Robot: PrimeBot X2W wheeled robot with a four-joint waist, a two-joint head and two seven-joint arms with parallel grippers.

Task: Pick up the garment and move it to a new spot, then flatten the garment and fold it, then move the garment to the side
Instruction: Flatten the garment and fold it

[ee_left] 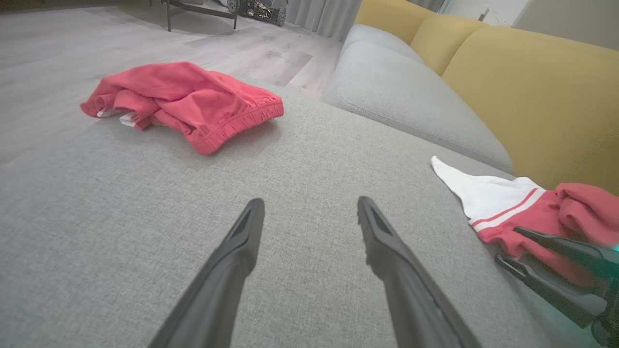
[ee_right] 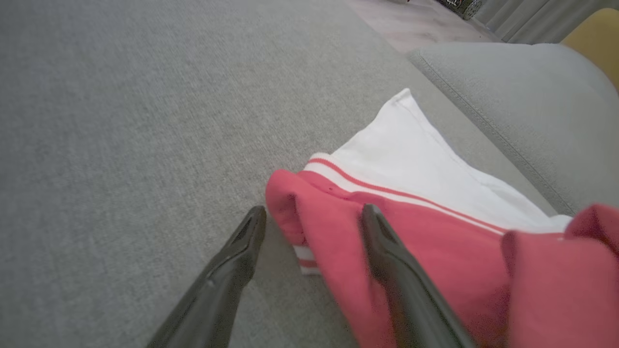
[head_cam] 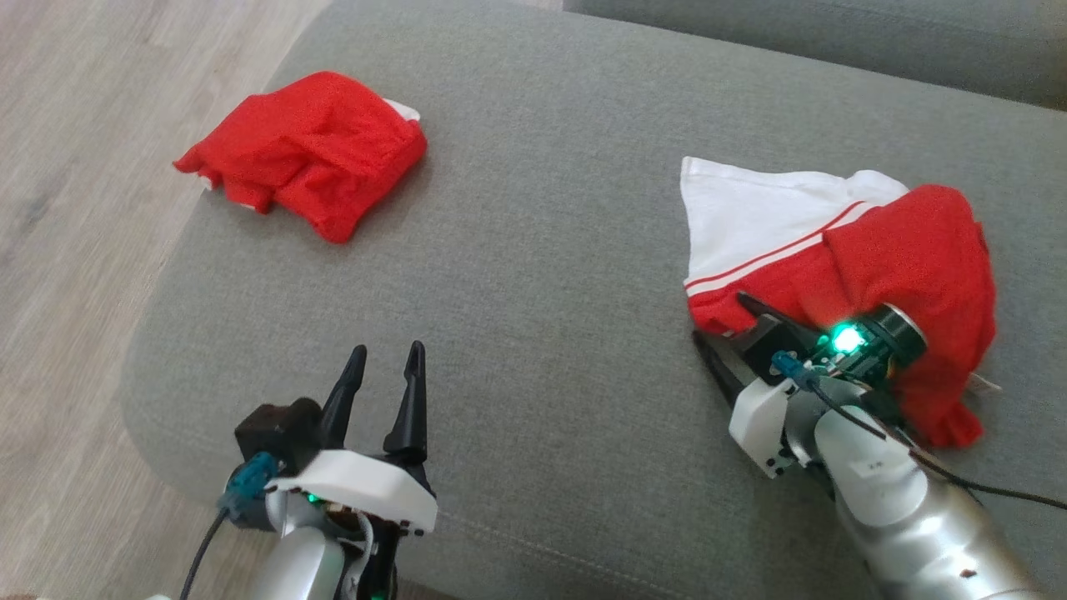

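Observation:
A crumpled red and white garment (head_cam: 834, 242) lies on the right side of the grey sofa cushion (head_cam: 542, 250), its white panel pointing away from me. My right gripper (head_cam: 718, 319) stands open at its near left hem. In the right wrist view one finger lies over the red cloth of the garment (ee_right: 411, 193) and the other over bare cushion, with the hem corner between the jaws of the gripper (ee_right: 313, 212). My left gripper (head_cam: 387, 350) is open and holds nothing near the cushion's front edge. The left wrist view shows that gripper (ee_left: 310, 203) above bare fabric, with the garment (ee_left: 498, 198) and the right gripper (ee_left: 508, 244) to its right.
A second, mostly red garment (head_cam: 308, 150) lies bunched at the cushion's far left corner, close to the edge, and appears again (ee_left: 193, 101) in the left wrist view. Wooden floor (head_cam: 67, 167) runs along the left. Another grey cushion (ee_left: 411, 92) and a yellow backrest (ee_left: 532, 87) stand behind.

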